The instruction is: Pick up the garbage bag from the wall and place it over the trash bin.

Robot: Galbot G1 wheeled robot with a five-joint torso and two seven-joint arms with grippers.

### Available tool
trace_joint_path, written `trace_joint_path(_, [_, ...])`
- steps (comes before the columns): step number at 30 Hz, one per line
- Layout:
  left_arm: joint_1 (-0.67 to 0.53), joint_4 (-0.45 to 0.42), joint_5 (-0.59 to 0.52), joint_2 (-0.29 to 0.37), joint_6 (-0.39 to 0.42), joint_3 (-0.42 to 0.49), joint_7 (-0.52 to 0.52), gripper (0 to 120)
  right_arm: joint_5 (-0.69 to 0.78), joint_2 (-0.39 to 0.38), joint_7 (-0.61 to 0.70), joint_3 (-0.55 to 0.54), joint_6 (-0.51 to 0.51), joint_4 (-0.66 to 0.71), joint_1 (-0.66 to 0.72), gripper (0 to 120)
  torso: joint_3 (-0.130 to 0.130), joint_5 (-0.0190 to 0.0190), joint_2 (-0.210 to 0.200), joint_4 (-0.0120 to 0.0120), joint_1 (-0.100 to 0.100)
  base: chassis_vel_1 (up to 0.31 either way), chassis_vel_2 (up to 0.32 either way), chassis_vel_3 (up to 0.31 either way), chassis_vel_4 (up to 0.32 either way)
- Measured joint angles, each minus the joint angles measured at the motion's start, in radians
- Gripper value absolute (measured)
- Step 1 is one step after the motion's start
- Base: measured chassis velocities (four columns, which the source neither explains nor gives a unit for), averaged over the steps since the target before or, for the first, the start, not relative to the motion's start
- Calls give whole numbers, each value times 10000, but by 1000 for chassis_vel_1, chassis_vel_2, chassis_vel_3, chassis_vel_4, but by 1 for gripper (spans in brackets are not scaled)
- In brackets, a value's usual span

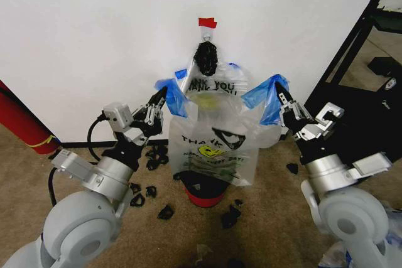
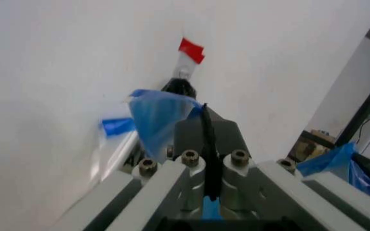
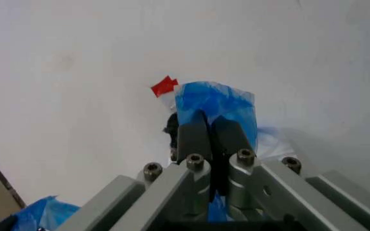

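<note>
- The thin clear plastic garbage bag (image 1: 217, 149) with black "THANK YOU" print and a yellow smiley face is stretched between the two arms, in front of the plain white wall (image 1: 81, 36).
- The left gripper (image 1: 162, 96) pinches one blue handle loop (image 1: 171, 95) of this bag; in the left wrist view its fingers (image 2: 191, 132) are pressed together on the blue plastic.
- The right gripper (image 1: 278, 95) pinches the other blue handle loop (image 1: 264, 92) in the same way, with its fingers (image 3: 194, 137) closed tight on it.
- The small round black wire-mesh trash bin (image 1: 204, 191) with a red base band stands on the carpet directly under the bag, between the two grippers and about equally near to both.
- The bottom of the bag hangs in front of the top of the bin, and the mouth is not yet around the rim.
- Behind the bag, a bundle of similar bags (image 1: 210, 76) hangs from a black knot (image 1: 205, 58) under a piece of red tape (image 1: 207, 22).
- In my judgement the bin lies straight below the open mouth, so the coming move depends on a downward path with both handles kept apart, one on each side of the rim.
</note>
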Motion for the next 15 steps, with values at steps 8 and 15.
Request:
trace_joint_path(8, [-140, 263, 192, -403, -45, 578, 0, 0, 32, -140, -45, 144, 82, -212, 142, 0, 0, 0, 0, 0, 0, 0, 0, 0, 0])
trace_joint_path(15, [-451, 852, 453, -605, -194, 1013, 29, 0, -427, 237, -270, -194, 400, -728, -141, 0, 0, 0, 0, -3, 0, 0, 0, 0, 0])
